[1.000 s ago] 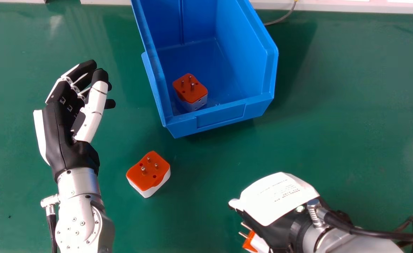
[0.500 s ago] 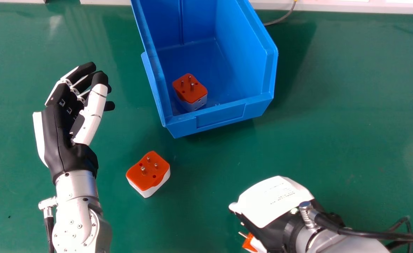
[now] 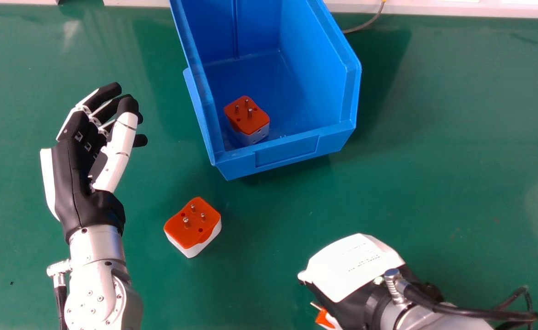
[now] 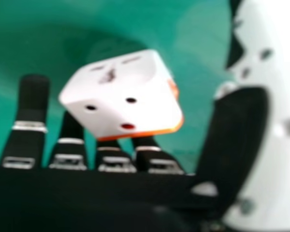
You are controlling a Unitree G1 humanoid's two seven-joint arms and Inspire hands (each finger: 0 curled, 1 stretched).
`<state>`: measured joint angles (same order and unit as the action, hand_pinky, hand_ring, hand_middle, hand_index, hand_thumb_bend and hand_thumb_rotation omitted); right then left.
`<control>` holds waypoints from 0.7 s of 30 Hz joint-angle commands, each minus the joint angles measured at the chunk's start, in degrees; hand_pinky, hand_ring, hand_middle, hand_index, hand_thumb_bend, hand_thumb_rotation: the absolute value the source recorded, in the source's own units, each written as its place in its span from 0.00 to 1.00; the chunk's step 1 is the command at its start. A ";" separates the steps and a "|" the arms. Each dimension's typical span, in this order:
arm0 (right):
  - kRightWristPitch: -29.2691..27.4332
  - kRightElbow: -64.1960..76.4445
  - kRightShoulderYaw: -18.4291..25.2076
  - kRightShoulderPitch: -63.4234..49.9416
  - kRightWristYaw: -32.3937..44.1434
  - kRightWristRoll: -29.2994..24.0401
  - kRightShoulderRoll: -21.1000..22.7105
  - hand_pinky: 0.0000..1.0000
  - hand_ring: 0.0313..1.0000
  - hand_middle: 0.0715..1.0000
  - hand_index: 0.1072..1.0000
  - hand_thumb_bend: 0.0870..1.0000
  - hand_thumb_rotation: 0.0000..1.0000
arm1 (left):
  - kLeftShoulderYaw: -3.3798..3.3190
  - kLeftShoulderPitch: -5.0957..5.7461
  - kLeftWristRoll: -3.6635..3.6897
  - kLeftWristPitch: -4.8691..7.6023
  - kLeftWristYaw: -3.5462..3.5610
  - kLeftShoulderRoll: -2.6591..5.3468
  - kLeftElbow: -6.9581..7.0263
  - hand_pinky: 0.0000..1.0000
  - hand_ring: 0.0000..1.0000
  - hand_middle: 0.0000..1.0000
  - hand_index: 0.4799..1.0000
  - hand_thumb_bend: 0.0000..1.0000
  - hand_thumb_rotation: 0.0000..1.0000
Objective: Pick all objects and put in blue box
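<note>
My right hand (image 3: 351,270) is at the lower right in the head view, back side up, over an orange and white plug adapter (image 3: 326,319) partly hidden beneath it. In the right hand view that adapter (image 4: 128,96) lies before the relaxed fingers, apart from the thumb of my open right hand (image 4: 237,140). A second adapter (image 3: 193,226) rests pins up on the green table, below the blue box (image 3: 287,151). Another adapter (image 3: 247,120) sits inside the box near its front left corner. Open and holding nothing, my left hand (image 3: 79,183) is left of the box.
Green table surface (image 3: 434,183) stretches right of the box. A grey cable (image 3: 365,25) runs behind the box at the table's far edge. Black cabling (image 3: 475,311) trails from the right wrist.
My right hand has shifted slightly left and down, covering more of the adapter beneath it. The left hand has drifted slightly down and left. The adapters on the table and in the box keep their places.
</note>
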<state>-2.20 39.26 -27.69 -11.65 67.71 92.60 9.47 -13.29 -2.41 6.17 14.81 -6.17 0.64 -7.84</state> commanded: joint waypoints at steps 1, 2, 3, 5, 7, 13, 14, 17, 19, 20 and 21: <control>0.06 0.95 -0.26 -0.03 -0.35 0.74 -0.40 0.53 0.86 0.94 0.88 0.71 0.17 | 0.12 0.55 -0.33 1.44 0.28 -0.41 1.40 0.53 0.64 0.70 0.42 0.60 0.39; 0.00 1.01 -0.40 0.04 -0.11 1.00 -0.47 0.53 0.86 0.94 0.88 0.71 0.17 | 0.19 0.69 -0.56 1.46 0.26 -0.50 1.60 0.53 0.64 0.70 0.42 0.60 0.39; -0.03 1.05 -0.51 0.08 0.08 1.17 -0.56 0.53 0.86 0.94 0.88 0.71 0.18 | 0.28 0.87 -0.79 1.39 0.25 -0.62 1.90 0.53 0.64 0.70 0.43 0.61 0.39; -0.23 1.10 -0.69 0.00 -0.30 1.24 -0.43 0.53 0.86 0.94 0.88 0.71 0.18 | 0.38 1.31 -0.68 0.93 0.36 -0.61 2.73 0.53 0.64 0.70 0.43 0.61 0.39; -0.32 0.91 -0.81 0.11 -0.23 1.28 -0.38 0.53 0.85 0.93 0.87 0.71 0.19 | 0.40 1.65 -0.37 0.71 0.62 -0.62 3.18 0.53 0.64 0.70 0.43 0.61 0.40; -0.23 -0.22 -1.07 0.06 -2.13 1.20 -0.01 0.51 0.82 0.91 0.84 0.71 0.21 | 0.24 2.65 -0.10 0.77 1.27 -0.85 3.67 0.53 0.65 0.71 0.44 0.60 0.40; -0.17 -0.57 -1.10 0.01 -2.82 1.20 0.09 0.51 0.82 0.91 0.84 0.71 0.21 | 0.22 2.80 -0.16 0.72 1.26 -0.84 3.80 0.53 0.65 0.71 0.44 0.60 0.40; 0.16 -2.26 -1.17 0.19 -4.34 1.08 0.14 0.51 0.80 0.90 0.83 0.71 0.22 | 0.22 3.21 -0.42 0.64 1.27 -0.92 4.11 0.54 0.65 0.71 0.45 0.60 0.40; 0.19 -3.26 -1.25 0.37 -5.67 0.96 0.33 0.51 0.79 0.89 0.82 0.70 0.22 | 0.26 3.38 -0.67 0.40 0.96 -0.89 4.37 0.54 0.65 0.71 0.45 0.60 0.40; 0.26 -3.85 -1.25 0.40 -6.55 0.74 0.40 0.51 0.79 0.89 0.82 0.70 0.22 | 0.28 3.48 -0.58 0.13 0.93 -0.83 4.57 0.54 0.65 0.71 0.45 0.60 0.40; 0.35 -4.43 -1.27 0.44 -7.51 0.64 0.46 0.51 0.79 0.89 0.82 0.70 0.22 | 0.31 3.57 -0.43 -0.09 0.98 -0.80 4.77 0.54 0.65 0.71 0.45 0.60 0.40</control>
<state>-2.16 35.41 -28.99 -11.60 61.54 92.93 9.62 -13.22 0.86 6.13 14.64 -5.13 0.10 -4.92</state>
